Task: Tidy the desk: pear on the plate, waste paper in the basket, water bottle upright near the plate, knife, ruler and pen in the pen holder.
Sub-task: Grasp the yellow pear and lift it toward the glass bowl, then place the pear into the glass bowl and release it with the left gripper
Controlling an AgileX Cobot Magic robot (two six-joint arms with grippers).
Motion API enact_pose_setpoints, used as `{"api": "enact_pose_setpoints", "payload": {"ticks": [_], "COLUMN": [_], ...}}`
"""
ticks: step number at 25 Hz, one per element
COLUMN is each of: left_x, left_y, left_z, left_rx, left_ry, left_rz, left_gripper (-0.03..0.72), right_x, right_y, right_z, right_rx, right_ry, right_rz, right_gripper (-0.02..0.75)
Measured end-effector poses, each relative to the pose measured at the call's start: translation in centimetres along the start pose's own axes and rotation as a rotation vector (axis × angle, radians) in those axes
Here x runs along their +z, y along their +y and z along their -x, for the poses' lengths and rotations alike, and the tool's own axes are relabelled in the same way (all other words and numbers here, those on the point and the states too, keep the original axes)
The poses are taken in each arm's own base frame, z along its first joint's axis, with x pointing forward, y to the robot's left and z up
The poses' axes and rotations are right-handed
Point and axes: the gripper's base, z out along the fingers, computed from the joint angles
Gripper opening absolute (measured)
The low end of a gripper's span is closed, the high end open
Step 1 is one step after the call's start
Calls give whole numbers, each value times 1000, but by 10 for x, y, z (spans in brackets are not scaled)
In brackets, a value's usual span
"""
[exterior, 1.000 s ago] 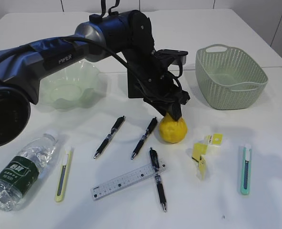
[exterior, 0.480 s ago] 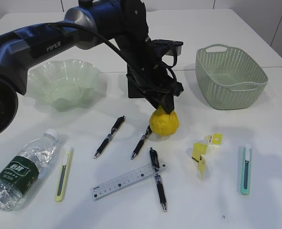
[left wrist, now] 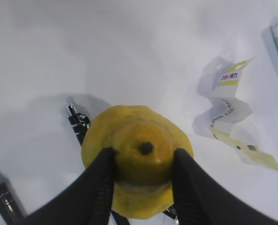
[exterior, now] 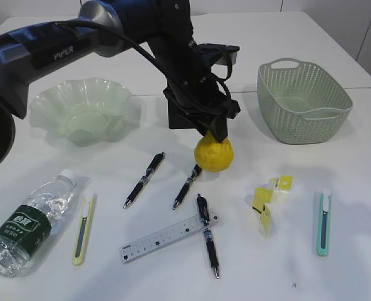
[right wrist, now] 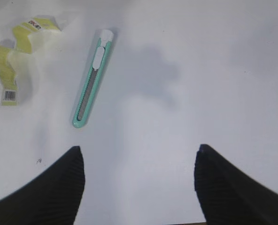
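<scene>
Pear (exterior: 214, 153), clamped at its neck by the left gripper (exterior: 218, 133), has risen off the worktop (exterior: 336, 269) and shifted toward the plate (exterior: 79, 113); the right gripper (right wrist: 139, 180) hangs wide apart, holding nothing.

White tables fill the room here: a second white tabletop (exterior: 286, 31) butts up behind at twelve o'clock, a dark seam between them. Pale wall panels (exterior: 336, 6) run along the top, and soft overhead light throws faint shadows.
</scene>
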Motion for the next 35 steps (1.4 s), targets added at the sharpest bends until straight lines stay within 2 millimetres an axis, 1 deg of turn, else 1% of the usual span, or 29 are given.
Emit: {"api": "enact_pose_setpoints", "payload": {"ticks": [3,10,19,28,35], "left_x": [-16,-55,-91,-109,-122], "left_y": [0,14,47,92,128], "left_z": [2,5,2,-8,-19], "left_rx": [4,-35,-90,-156,-223], "left_ry": [-24,-89,-137,-144,-150], "left_rz": [30,90,181,268,317], "left_gripper": [268,269,269,269,269], "right_x": [0,0,0,0,0], "right_y": [0,0,0,0,0], "right_z": [0,0,0,0,-1], "right_rx": [0,0,0,0,0], "right_ry": [0,0,0,0,12], "right_rz": [0,0,0,0,0], "right_gripper": [566,566,566,566,566]}}
